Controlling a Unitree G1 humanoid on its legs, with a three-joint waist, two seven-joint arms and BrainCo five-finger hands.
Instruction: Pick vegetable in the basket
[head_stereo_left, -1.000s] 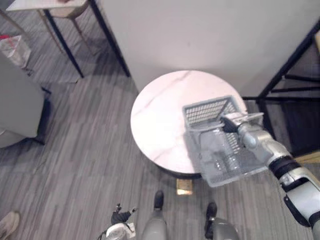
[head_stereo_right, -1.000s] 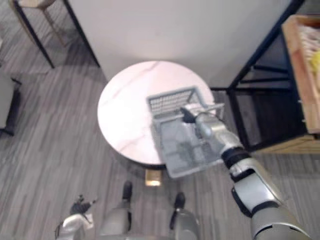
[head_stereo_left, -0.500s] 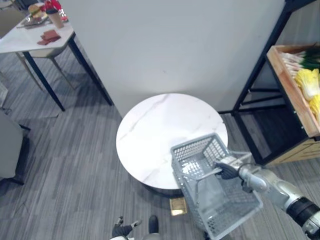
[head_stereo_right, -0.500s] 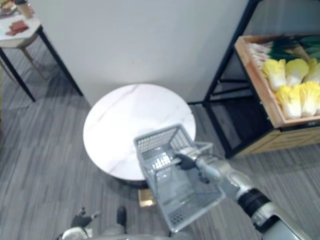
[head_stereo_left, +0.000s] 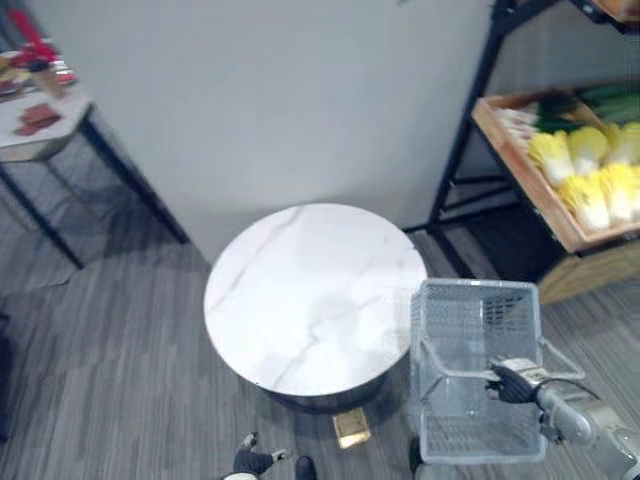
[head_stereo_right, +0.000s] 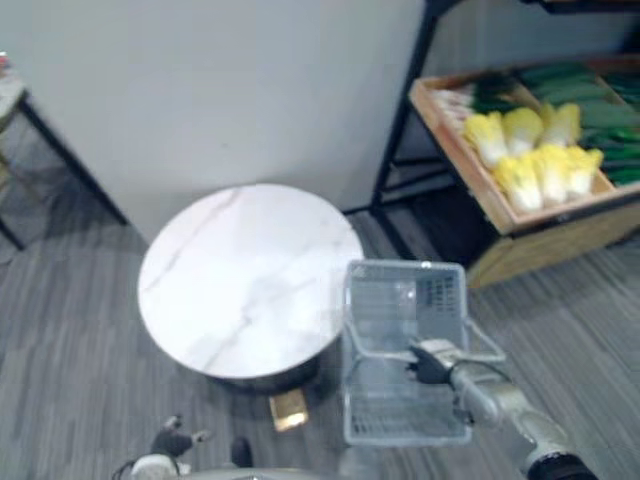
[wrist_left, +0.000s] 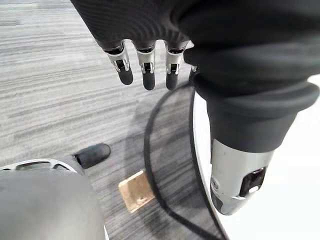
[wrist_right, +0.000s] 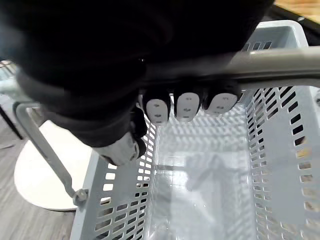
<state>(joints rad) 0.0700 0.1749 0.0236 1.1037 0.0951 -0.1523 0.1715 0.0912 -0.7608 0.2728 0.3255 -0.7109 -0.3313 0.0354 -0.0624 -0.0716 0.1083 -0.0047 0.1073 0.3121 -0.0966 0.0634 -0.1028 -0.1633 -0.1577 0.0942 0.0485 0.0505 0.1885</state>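
Observation:
An empty grey plastic basket (head_stereo_left: 470, 330) hangs over the floor just right of the round table. My right hand (head_stereo_left: 515, 382) is shut on its metal handle (wrist_right: 280, 62), with the fingers (wrist_right: 185, 106) curled round the bar above the basket's slotted wall (wrist_right: 280, 150). Yellow-green cabbages (head_stereo_right: 530, 150) and darker green vegetables (head_stereo_right: 590, 100) lie in a wooden crate (head_stereo_right: 560, 235) on the rack at the far right, well beyond the basket. My left hand (wrist_left: 145, 70) hangs just above table height, fingers relaxed and holding nothing.
A round white marble table (head_stereo_left: 310, 290) stands left of the basket, against a white wall. The black rack post (head_stereo_left: 465, 140) rises between the table and the crate. A small side table (head_stereo_left: 40, 120) with items stands far left. Grey striped floor surrounds everything.
The view has swung right, bringing the vegetable crate further in. The basket has come off the tabletop and now hangs beside the table's right edge, still in my right hand.

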